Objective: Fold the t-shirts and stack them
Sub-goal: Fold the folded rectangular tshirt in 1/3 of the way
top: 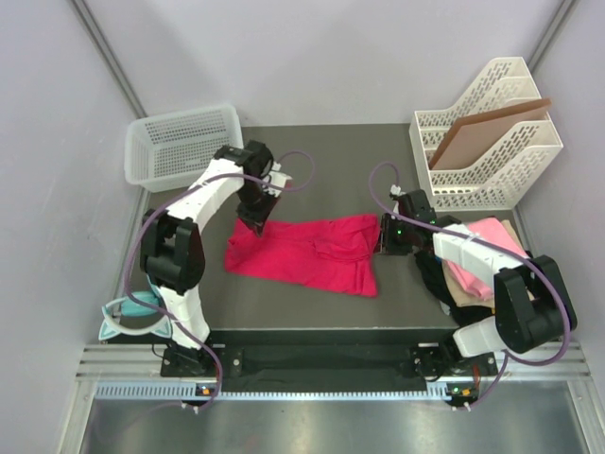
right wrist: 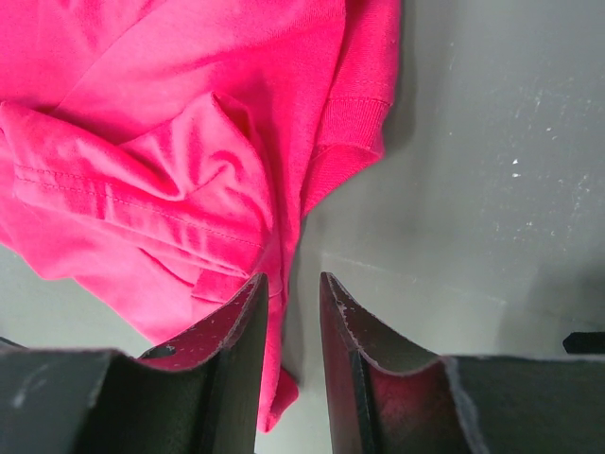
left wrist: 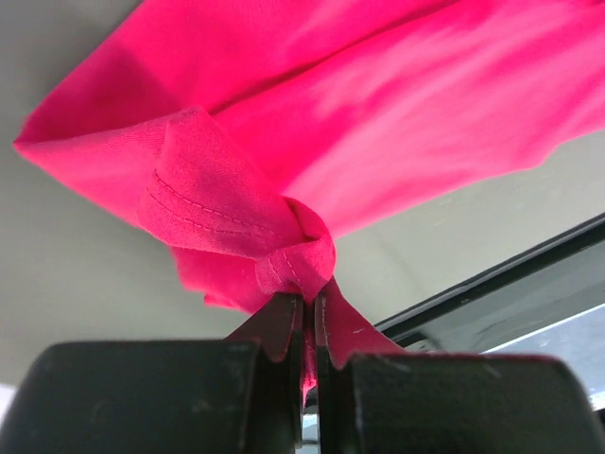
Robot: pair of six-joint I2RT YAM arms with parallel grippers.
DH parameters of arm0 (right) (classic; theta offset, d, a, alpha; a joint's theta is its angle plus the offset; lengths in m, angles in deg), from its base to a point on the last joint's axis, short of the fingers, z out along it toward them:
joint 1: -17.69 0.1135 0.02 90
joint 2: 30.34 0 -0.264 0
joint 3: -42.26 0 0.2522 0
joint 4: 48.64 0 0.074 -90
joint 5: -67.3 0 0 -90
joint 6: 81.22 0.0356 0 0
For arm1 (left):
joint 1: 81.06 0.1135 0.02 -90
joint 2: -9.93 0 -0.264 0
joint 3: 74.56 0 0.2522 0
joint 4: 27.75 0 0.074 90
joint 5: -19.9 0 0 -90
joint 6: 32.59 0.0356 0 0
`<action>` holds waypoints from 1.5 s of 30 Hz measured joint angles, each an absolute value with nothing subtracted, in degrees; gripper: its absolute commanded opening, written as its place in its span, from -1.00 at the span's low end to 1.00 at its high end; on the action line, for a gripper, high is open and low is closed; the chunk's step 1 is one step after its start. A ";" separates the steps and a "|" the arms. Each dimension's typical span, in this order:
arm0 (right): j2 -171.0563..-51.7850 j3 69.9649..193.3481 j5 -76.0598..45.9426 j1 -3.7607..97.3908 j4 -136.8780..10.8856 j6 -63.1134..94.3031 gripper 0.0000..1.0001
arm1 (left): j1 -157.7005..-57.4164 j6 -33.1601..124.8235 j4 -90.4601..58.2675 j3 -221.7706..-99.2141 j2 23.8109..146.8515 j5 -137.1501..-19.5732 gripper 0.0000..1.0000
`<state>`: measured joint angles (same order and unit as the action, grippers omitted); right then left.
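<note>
**While one corner is pinched, the crimson shirt lies spread on the table**

Where the two arms reach in from the near edge, we see the crimson shirt (top: 307, 253) lying mostly flat in the middle of the dark table (top: 331, 151), rumpled toward its right side. The left gripper (top: 257, 225) stands over the shirt's far left corner. In the left wrist view its fingers (left wrist: 284, 326) are pressed together on a bunched knot of crimson hem, and the left gripper (left wrist: 309, 307) has that corner drawn up off the table while the rest of the cloth trails away flat.

At the shirt's right edge, the right gripper (top: 381, 236) sits low. Its wrist view shows the right gripper (right wrist: 288, 288) with fingers (right wrist: 244, 317) apart by a narrow gap. A strip of the shirt's edge runs along that gap, below the fingers, and folded cloth with a stitched hem lies just left of them. We cannot tell whether the fingers touch the cloth.

Beside the right arm, at the table's right edge, a pile (top: 473, 279) holds a light pink shirt (top: 496, 236) over a black shirt (top: 433, 279). A white basket (top: 184, 142) sits at the far left corner. At the far right corner, a white file rack (top: 492, 175) holds a brown board (top: 487, 132).
</note>
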<state>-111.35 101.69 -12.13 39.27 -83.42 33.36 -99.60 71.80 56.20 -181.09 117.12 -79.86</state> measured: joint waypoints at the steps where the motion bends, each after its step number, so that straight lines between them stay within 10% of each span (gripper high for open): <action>1: -111.33 101.69 -12.13 39.27 -83.42 33.38 -0.42 | -100.81 70.89 56.07 -181.51 117.52 -80.10 -1.00; 10: -110.98 101.69 -12.13 39.27 -83.42 33.36 -0.42 | -106.82 64.44 54.17 -182.62 121.58 -82.13 -1.00; 15: -110.98 101.69 -12.15 39.27 -83.44 33.36 -0.42 | -108.35 63.00 53.51 -182.95 125.01 -84.56 0.05; 20: -110.96 101.69 -12.35 39.27 -83.61 33.36 -0.42 | -109.51 63.43 56.18 -188.29 128.31 -90.53 0.48; 28: -110.96 101.69 -12.70 39.27 -84.79 33.36 -0.42 | -105.51 65.64 59.24 -201.31 124.38 -100.65 0.54; 45: -118.78 124.14 -10.03 55.14 -88.75 34.10 -0.34 | -82.16 70.86 51.98 -171.76 120.47 -92.38 0.36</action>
